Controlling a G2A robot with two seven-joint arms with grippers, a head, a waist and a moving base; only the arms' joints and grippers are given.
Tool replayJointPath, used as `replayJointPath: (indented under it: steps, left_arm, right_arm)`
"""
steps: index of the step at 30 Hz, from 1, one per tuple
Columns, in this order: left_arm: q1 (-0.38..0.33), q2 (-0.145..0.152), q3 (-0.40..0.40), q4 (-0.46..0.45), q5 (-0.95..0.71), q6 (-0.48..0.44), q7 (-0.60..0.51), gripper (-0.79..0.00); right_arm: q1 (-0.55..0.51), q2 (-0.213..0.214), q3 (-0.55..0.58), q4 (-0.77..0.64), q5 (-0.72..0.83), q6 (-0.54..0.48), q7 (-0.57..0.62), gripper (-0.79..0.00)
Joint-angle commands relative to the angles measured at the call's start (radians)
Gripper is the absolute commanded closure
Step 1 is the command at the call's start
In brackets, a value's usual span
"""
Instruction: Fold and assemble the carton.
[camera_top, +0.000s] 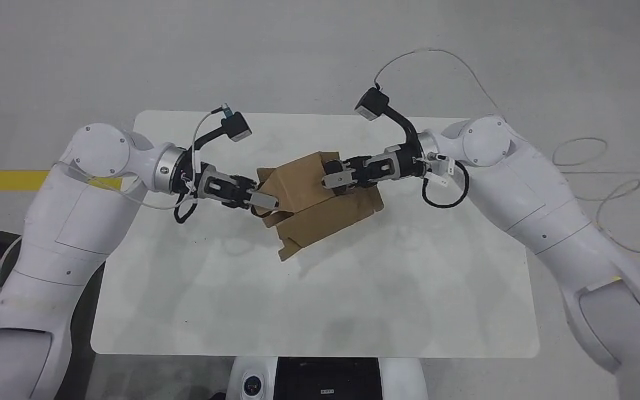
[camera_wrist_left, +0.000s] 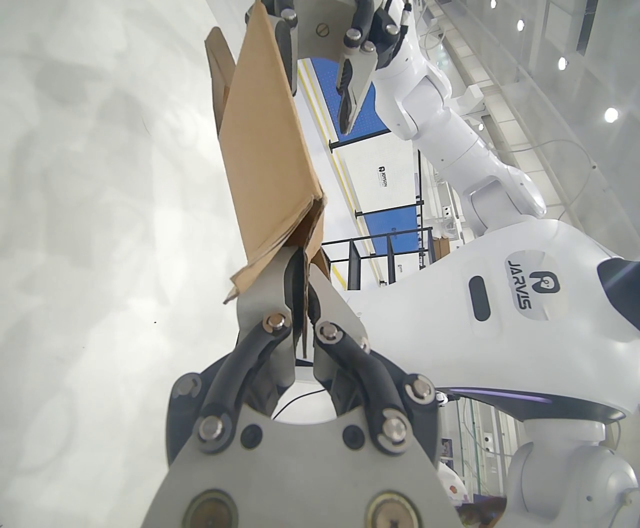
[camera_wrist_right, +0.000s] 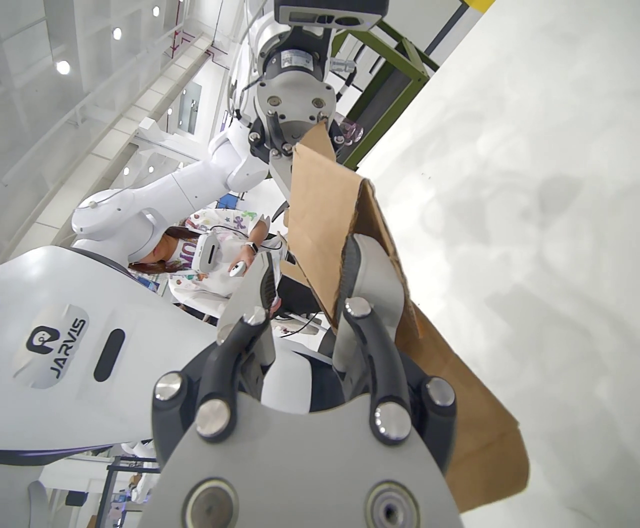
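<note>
The carton (camera_top: 318, 195) is being held at the middle of the table (camera_top: 430, 300). A flap is being pinched by the left gripper (camera_wrist_left: 298, 275). The right gripper (camera_wrist_right: 307, 255) is being held spread at the opposite end, one finger seemingly tucked behind a carton wall.

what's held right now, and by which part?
The left gripper is shut on the carton, pinching the edge of an end flap. The right gripper straddles a panel at the opposite end, fingers apart, not clamping.
</note>
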Motion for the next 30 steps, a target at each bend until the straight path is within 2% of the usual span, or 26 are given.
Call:
replayJointPath:
  steps: [1,13,24,28,30]
  left_arm:
    - [0.002,0.002,0.000,-0.003,-0.001,0.000,0.000,0.000]
    - [0.007,0.009,-0.001,-0.012,0.001,0.001,-0.001,0.000]
    - [0.007,0.009,-0.001,-0.012,0.001,0.001,-0.001,0.000]
    - [0.007,0.009,-0.001,-0.012,0.001,0.001,-0.001,0.000]
    - [0.007,0.009,-0.001,-0.012,0.001,0.001,-0.001,0.000]
  right_arm:
    - [-0.002,0.001,0.003,0.002,0.015,0.015,0.015,-0.249]
    - [-0.010,-0.007,0.022,0.010,0.055,0.047,0.048,-0.203]
    - [-0.010,-0.007,0.022,0.010,0.055,0.047,0.048,-0.206]
    - [-0.010,-0.007,0.022,0.010,0.055,0.047,0.048,-0.225]
    - [-0.010,-0.007,0.022,0.010,0.055,0.047,0.048,-0.277]
